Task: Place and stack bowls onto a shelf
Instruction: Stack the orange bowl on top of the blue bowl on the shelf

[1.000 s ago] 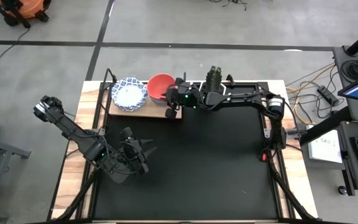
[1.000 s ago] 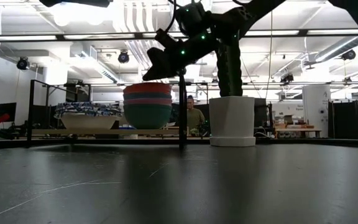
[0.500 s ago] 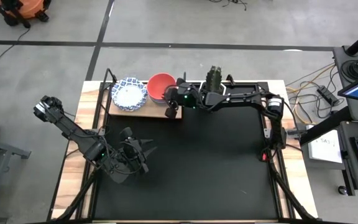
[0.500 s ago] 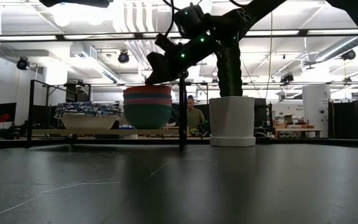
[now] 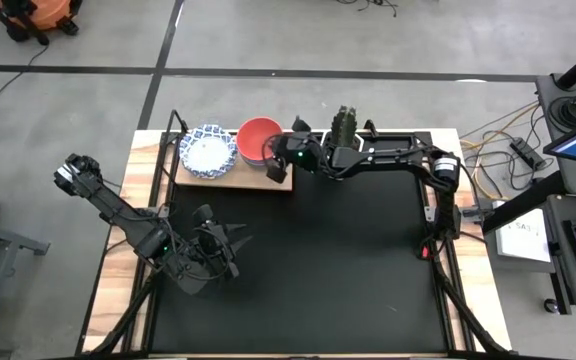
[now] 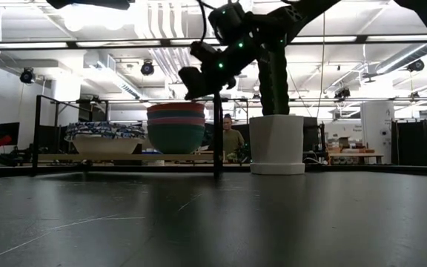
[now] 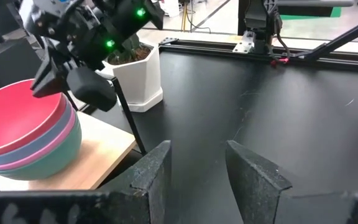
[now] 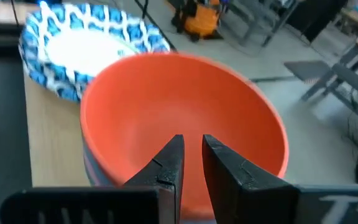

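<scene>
On the shelf (image 5: 230,181) stand two stacks. The white bowls with blue patterned rims (image 5: 207,150) are nested on its left part. Beside them sit the colored bowls, red bowl (image 8: 185,124) on top, then blue, pink and green (image 7: 23,140). My right gripper (image 8: 192,146) hovers just above the red bowl's right side (image 6: 193,83); its fingers are a narrow gap apart and hold nothing. My left gripper (image 7: 197,149) waits open over the near-left part of the table (image 5: 223,250).
A white hexagonal pot with a cactus (image 5: 344,125) stands on the table right of the shelf, close under my right arm (image 6: 276,141). The shelf's black frame post (image 6: 217,133) rises at its right end. The black tabletop (image 5: 348,270) stretches to the near edge.
My right gripper has stayed about where it was, just above the red bowl's rim. The bowls have stayed where they were.
</scene>
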Tool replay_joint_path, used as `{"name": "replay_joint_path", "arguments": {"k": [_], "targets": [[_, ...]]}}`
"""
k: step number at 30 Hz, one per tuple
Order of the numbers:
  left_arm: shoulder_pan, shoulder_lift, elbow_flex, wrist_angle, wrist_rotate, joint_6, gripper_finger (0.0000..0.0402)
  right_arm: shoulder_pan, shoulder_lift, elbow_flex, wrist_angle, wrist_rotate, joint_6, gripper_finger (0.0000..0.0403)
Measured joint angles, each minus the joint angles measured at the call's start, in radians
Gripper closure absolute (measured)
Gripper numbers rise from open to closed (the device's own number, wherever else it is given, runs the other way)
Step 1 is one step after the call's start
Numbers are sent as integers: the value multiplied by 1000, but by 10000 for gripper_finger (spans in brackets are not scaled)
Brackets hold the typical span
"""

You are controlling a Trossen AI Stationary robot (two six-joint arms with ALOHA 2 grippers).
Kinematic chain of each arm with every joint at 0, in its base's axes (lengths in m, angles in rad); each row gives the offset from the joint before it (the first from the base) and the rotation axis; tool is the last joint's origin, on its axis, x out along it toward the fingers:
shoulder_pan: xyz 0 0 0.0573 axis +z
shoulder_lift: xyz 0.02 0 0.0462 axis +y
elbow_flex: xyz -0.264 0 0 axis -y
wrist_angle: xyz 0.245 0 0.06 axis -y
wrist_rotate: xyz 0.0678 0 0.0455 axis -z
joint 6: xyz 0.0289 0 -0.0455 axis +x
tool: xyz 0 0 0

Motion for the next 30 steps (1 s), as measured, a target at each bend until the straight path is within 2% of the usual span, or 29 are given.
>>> {"name": "replay_joint_path", "arguments": {"k": [7, 12, 14, 17, 21, 24, 26, 30], "targets": [[0, 0, 0, -1, 1, 0, 267, -4, -9, 0, -59, 13, 18, 355], [0, 0, 0, -1, 1, -5, 267, -7, -57, 27, -58, 24, -18, 355], [0, 0, 0, 0, 1, -15, 267, -9, -85, 36, -114, 26, -20, 355], [0, 0, 0, 1, 2, -57, 267, 5, -154, 32, -208, -25, -38, 355], [38, 31, 0, 21, 3, -76, 270, 41, -309, -45, -232, -143, -40, 355], [104, 58, 0, 99, 6, 13, 282, 61, -433, -180, -181, -251, 15, 355], [162, 73, 1, 178, 25, 137, 294, 83, -510, -280, -142, -302, 62, 355], [311, 73, 2, 338, 201, 401, 329, 157, -648, -456, -70, -300, 64, 355]]}}
